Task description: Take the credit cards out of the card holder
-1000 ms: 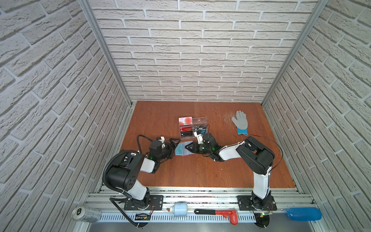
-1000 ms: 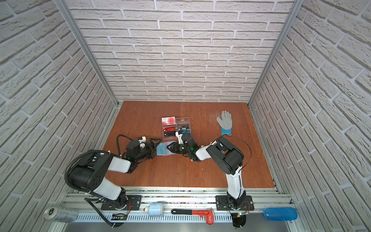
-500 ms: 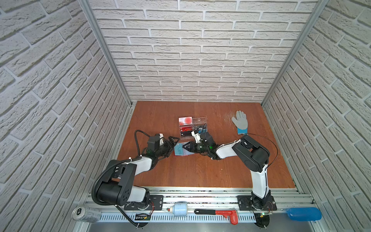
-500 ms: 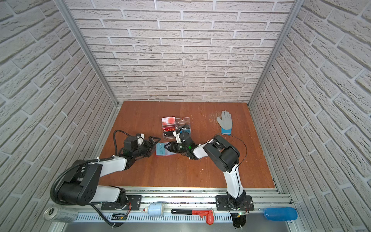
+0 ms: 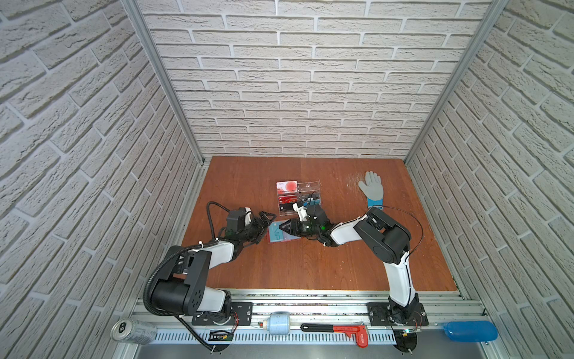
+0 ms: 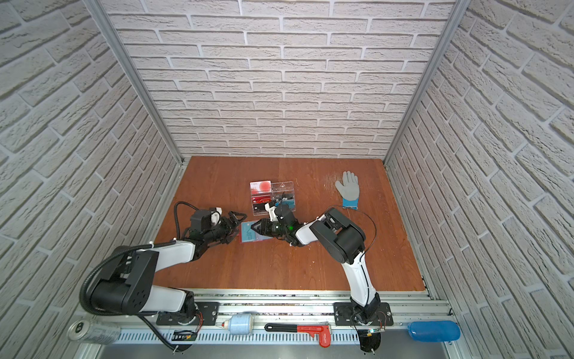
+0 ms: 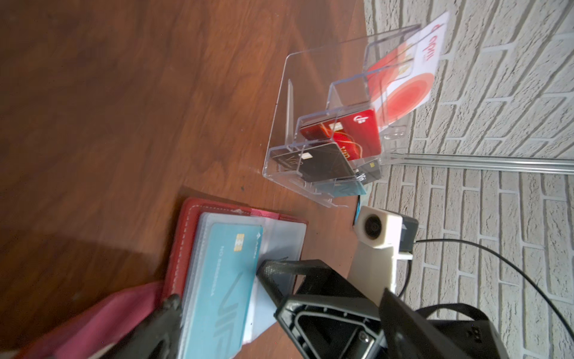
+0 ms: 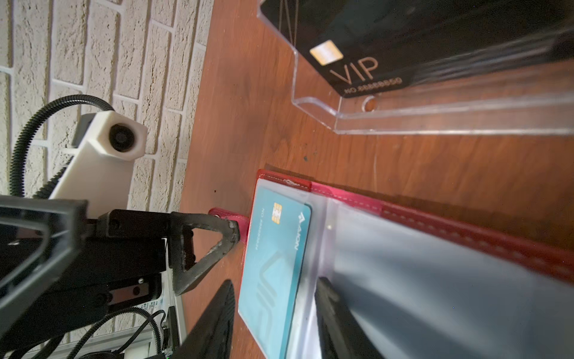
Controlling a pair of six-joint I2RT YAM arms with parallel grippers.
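- Right wrist view: the right pincer is partly open. The chipless end of the teal credit card shows between its fingers, with a thin gap on each side. It holds nothing.
- Over on the other side, the left pincer is wide open and empty. One of its fingers is just beside the red snap tab.
- Between the two pincers, the card holder lies open and flat on the worktop, just in front of the clear stand.
- Inside it, the credit card lies flat in a clear sleeve, on the side nearer the left arm. Its long side runs from front to back, and its gold chip end points at the clear stand.
- On the card holder, the snap tab points toward the left arm.
- Hard to see: both wrist views cut off the chipless end of the credit card. From above, the right pincer covers the right side of the card holder. The milky sleeves hide whether more cards lie underneath.
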